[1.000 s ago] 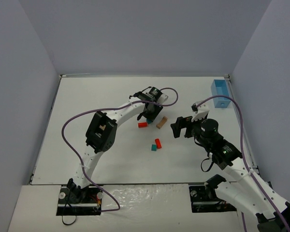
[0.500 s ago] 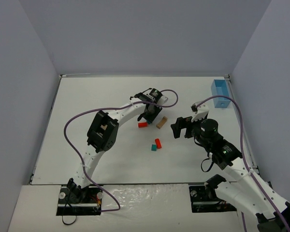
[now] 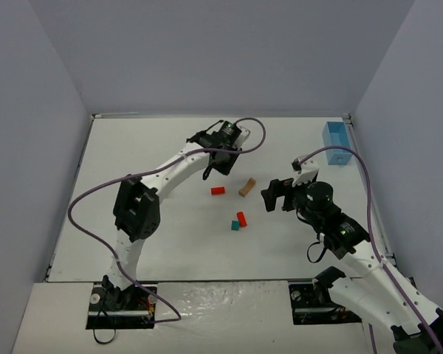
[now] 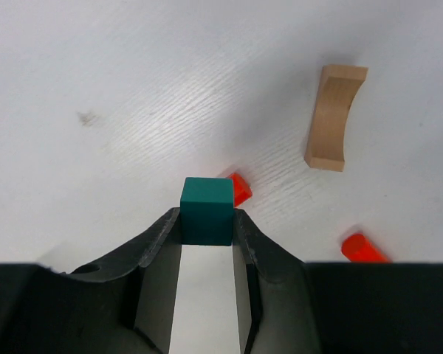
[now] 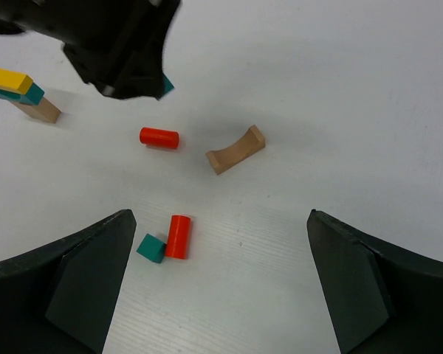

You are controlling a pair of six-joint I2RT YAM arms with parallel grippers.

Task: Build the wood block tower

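white tabletop (image 3: 133, 221): left gripper (image 4: 207, 218) pinches a teal cube (image 4: 207, 205); best set squarely and gently on the part-built tower (image 5: 18, 92), while right gripper (image 5: 220, 221) hangs spread wide.

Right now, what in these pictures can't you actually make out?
Top view: the teal wooden cube gripped by the left fingers is hidden beneath that arm's wrist.
Top view: the short stack of tan, teal and yellow wooden blocks does not show; the left arm probably covers it.
Left wrist view: one red wooden cylinder is mostly behind the gripped cube; a second red cylinder is cut off by the black finger mount.
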